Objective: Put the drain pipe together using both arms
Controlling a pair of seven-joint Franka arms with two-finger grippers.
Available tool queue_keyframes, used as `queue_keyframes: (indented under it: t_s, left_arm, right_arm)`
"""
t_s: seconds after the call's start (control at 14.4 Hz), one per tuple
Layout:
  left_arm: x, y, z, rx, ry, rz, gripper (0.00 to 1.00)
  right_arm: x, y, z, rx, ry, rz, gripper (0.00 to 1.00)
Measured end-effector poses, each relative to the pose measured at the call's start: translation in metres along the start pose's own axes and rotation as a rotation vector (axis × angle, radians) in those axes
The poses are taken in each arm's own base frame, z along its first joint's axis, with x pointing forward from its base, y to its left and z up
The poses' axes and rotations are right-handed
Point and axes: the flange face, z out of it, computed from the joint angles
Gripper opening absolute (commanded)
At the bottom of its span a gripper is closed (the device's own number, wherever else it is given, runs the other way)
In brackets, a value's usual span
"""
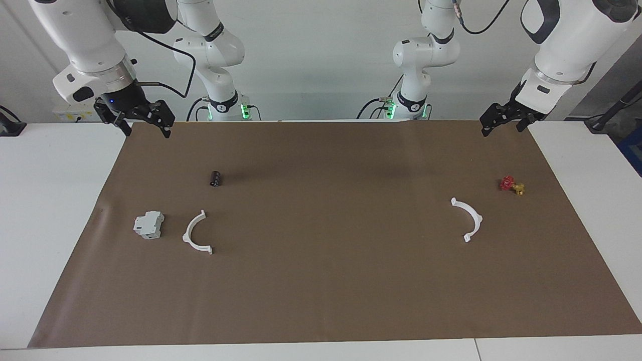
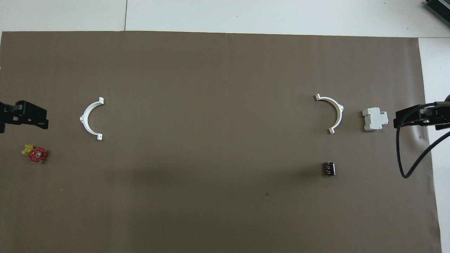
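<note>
A brown mat (image 1: 321, 301) covers most of the white desk (image 1: 50, 225), and its bare edge farthest from the robots lies closest to the facing camera. On the mat, the drain pipe is in two separate pieces, both thin white half-rings lying flat. One half-ring (image 1: 197, 233) sits toward the right arm's end of the desk; the other half-ring (image 1: 468, 219) sits toward the left arm's end. They are well apart, with a broad stretch of bare mat between them, and their open sides face each other across it.

Just beside the first half-ring, toward the right arm's end of the desk, rests a grey-white boxy block (image 1: 149, 224). A small black cylinder (image 1: 215, 178) lies nearer to the robots than that half-ring. Near the other half-ring, closer to the robots and toward the left arm's end, sits a small red and yellow part (image 1: 512, 185).

The right gripper (image 1: 145, 126) hangs near the middle of the mat's edge at its own end, its fingers spread and grasping nothing. The left gripper (image 1: 502, 123) hangs near the matching spot at its own end, fingers likewise released and empty. Neither touches any object.

As a judgement, the task has not begun: neither half is picked up, and nothing is joined. Everything remains to do, namely taking one half with each arm, bringing them together and mating their end tabs into a ring.
</note>
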Motion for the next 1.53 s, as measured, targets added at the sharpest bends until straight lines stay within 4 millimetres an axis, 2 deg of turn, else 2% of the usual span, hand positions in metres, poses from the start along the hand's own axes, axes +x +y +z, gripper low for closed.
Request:
queue_keyframes:
  t_s: [0.56,0.76,0.9,1.11,1.53]
  left_arm:
    - [0.0,-0.003,0.0,-0.001,0.002,0.002,1.0]
    - [0.0,-0.003,-0.001,-0.001,0.005,0.003,1.0]
    - [0.0,-0.003,-0.002,-0.001,0.007,0.003,1.0]
    - [-0.001,-0.003,-0.003,-0.001,0.009,0.003,1.0]
    - [-0.001,-0.003,-0.003,-0.001,0.014,0.003,1.0]
  right_arm:
    - [0.004,0.0,0.002,0.001,0.029,-0.001,1.0]
    - [0.016,-0.003,0.019,0.005,0.109,-0.012,1.0]
    - [0.026,-0.005,0.048,0.002,0.138,-0.082,1.0]
    - [0.046,-0.006,0.11,-0.001,0.144,-0.244,1.0]
    - [0.095,0.016,0.225,0.027,0.154,-0.556,1.0]
